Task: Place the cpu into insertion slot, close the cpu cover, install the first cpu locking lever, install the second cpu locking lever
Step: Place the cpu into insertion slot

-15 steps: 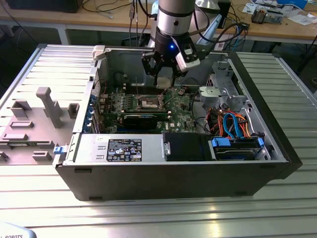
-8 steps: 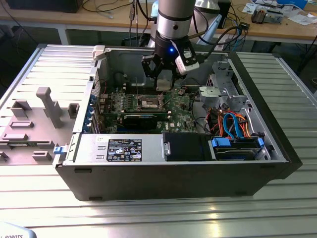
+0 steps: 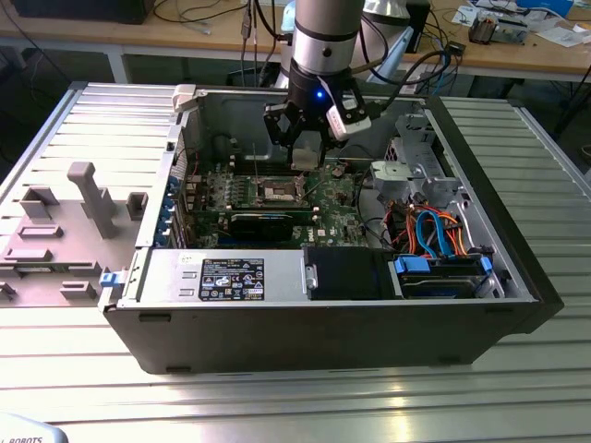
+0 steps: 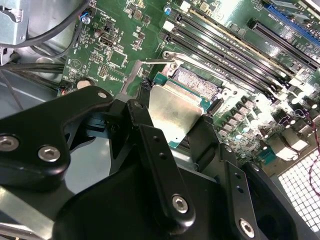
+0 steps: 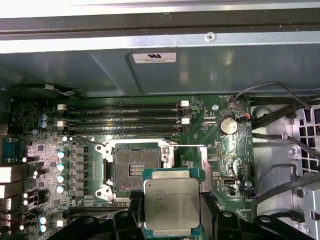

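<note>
Over the motherboard (image 3: 337, 198), inside the open case (image 3: 305, 341): one pincer (image 4: 170, 120), clamped on the cpu (image 5: 171, 202).

Grip: black fingers (image 4: 150, 145) bear on two opposite edges of the chip. Its metal top is turned up toward both wrist views, and it looks roughly level with the board.

Slot (image 5: 132, 167): uncovered, contacts exposed, nothing seated in it.

Relation: the slot lies just beside the chip, not beneath it. In the exterior view it sits toward the left of the pincer and lower in the picture. In the first wrist view one corner of the chip overlaps the slot's silvery edge, and the rest stands off to one side.

Axis: the chip is near-square, with its edges parallel to the slot's (rotation looks matched; the offset is sideways).

Height: the chip is judged to be held clear of the board, though the gap cannot be told.

Cover (image 4: 131, 80): appears swung up off the slot, standing at the edge away from the chip.

Surface: green board, densely populated.

Room: tight.
- Memory slots (image 5: 120, 120) run along one side of the slot.
- Small upright parts crowd another side.
- Cables (image 3: 434, 231) lie well apart, toward the exterior view's right.

Support: the case rests on a ribbed metal counter (image 3: 277, 406).
</note>
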`<state>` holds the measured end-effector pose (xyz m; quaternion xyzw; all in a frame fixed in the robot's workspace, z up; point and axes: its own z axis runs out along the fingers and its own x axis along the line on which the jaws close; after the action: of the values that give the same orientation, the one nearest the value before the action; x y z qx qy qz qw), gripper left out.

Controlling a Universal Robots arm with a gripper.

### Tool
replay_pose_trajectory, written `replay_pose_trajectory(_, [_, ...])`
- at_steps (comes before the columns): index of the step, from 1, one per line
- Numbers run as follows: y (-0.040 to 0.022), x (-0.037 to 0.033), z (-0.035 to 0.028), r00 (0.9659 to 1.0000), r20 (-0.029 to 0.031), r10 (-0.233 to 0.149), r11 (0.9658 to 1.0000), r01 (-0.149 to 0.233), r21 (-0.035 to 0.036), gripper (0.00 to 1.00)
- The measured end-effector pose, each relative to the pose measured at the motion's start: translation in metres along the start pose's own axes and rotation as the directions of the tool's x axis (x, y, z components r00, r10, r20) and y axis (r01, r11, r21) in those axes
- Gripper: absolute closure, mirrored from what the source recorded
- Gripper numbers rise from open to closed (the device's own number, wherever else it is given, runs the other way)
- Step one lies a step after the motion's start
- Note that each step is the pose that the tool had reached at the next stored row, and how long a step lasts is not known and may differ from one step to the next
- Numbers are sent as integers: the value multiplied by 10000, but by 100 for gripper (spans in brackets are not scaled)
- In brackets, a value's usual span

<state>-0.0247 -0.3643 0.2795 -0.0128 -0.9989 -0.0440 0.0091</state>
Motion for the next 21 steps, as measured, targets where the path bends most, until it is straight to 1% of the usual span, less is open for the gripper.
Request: replay_pose_trajectory(21, [-7,-1,49,10000,0,0,10000,0,-1,45])
